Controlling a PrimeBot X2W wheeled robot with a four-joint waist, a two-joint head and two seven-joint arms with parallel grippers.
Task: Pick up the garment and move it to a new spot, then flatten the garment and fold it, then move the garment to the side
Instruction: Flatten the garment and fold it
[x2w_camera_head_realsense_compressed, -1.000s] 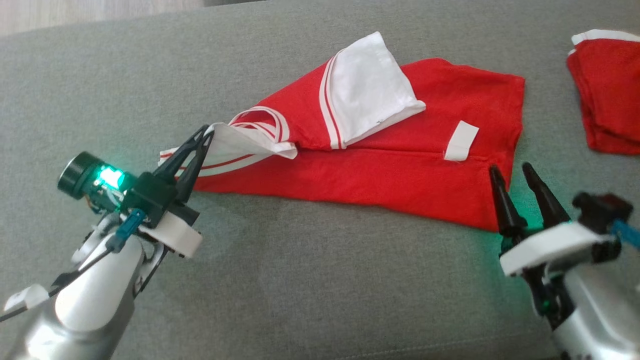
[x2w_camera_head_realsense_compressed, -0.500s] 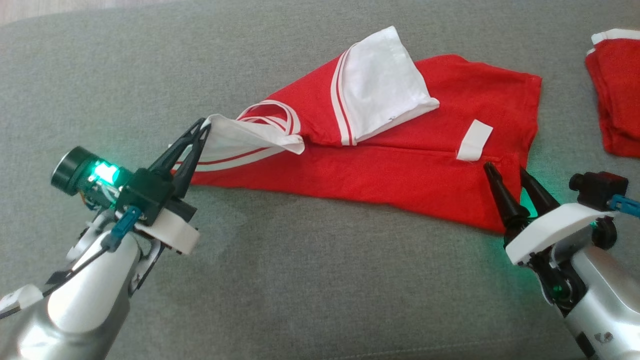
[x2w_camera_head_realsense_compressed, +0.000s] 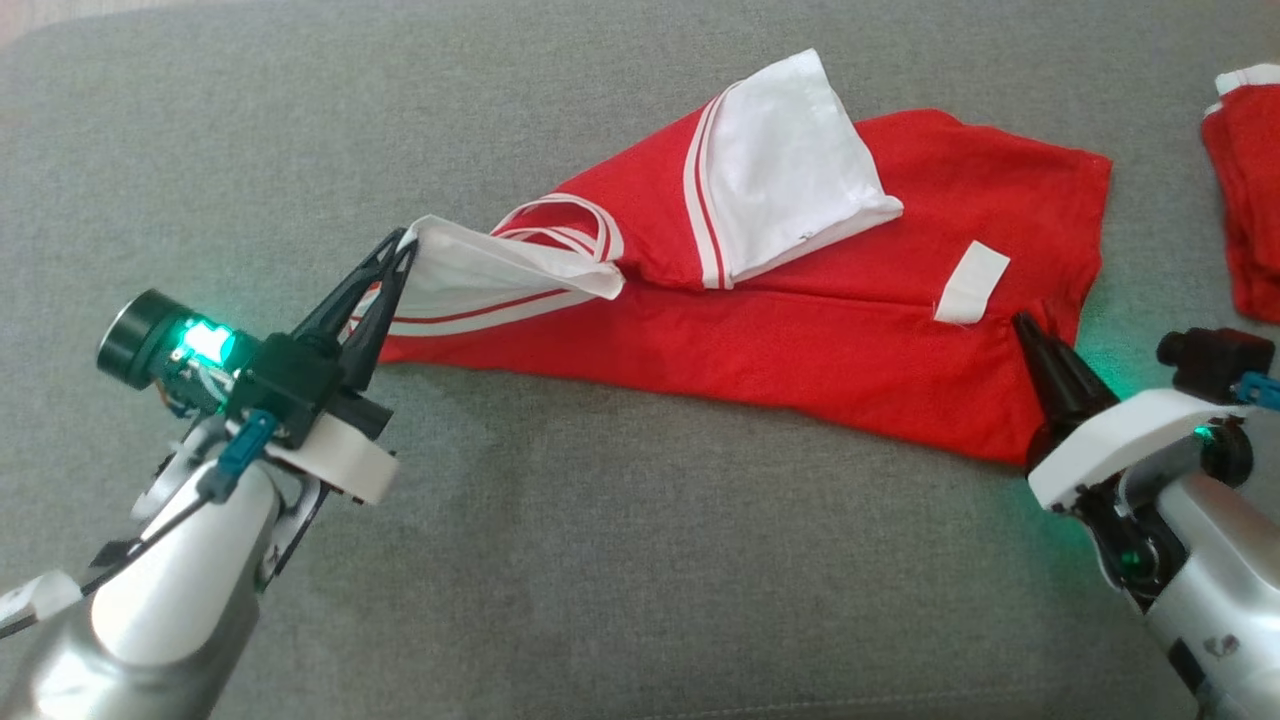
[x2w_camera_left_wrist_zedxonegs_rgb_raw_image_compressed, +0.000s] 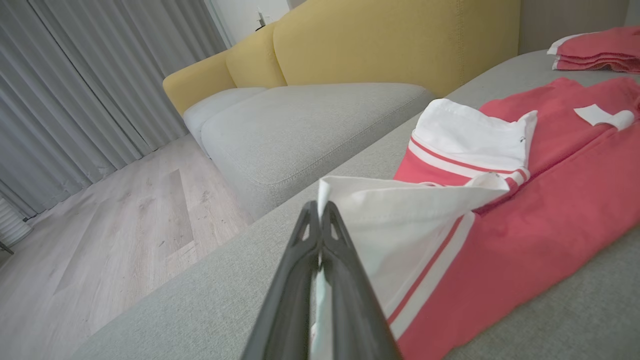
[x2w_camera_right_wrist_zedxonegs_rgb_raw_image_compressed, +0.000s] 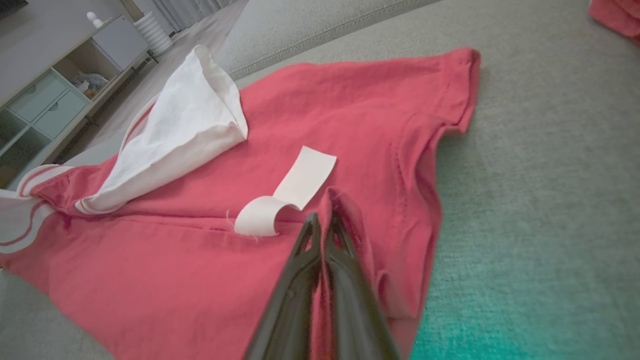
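The garment (x2w_camera_head_realsense_compressed: 800, 340) is a red shirt with white striped sleeves, lying folded along its length on a grey sofa cushion (x2w_camera_head_realsense_compressed: 620, 560). My left gripper (x2w_camera_head_realsense_compressed: 400, 245) is shut on the white sleeve edge at the garment's left end and holds it slightly raised; the left wrist view shows that gripper (x2w_camera_left_wrist_zedxonegs_rgb_raw_image_compressed: 320, 207) pinching the white cloth (x2w_camera_left_wrist_zedxonegs_rgb_raw_image_compressed: 400, 220). At the right end my right gripper (x2w_camera_head_realsense_compressed: 1025, 325) is shut on a raised red fold near the hem, close to a white label (x2w_camera_head_realsense_compressed: 972, 282). The right wrist view shows this gripper (x2w_camera_right_wrist_zedxonegs_rgb_raw_image_compressed: 322, 220) closed on red cloth (x2w_camera_right_wrist_zedxonegs_rgb_raw_image_compressed: 350, 210).
A second folded red garment (x2w_camera_head_realsense_compressed: 1245, 190) lies at the cushion's far right edge. The left wrist view shows a yellow sofa back (x2w_camera_left_wrist_zedxonegs_rgb_raw_image_compressed: 390, 40), another grey seat (x2w_camera_left_wrist_zedxonegs_rgb_raw_image_compressed: 310, 125) and wooden floor (x2w_camera_left_wrist_zedxonegs_rgb_raw_image_compressed: 100, 240). A shelf unit (x2w_camera_right_wrist_zedxonegs_rgb_raw_image_compressed: 45, 100) stands beyond the sofa.
My right gripper, open beside the hem a second ago, has moved onto the garment's right end and shut on the red cloth. The head camera has shifted slightly; the left gripper keeps its hold.
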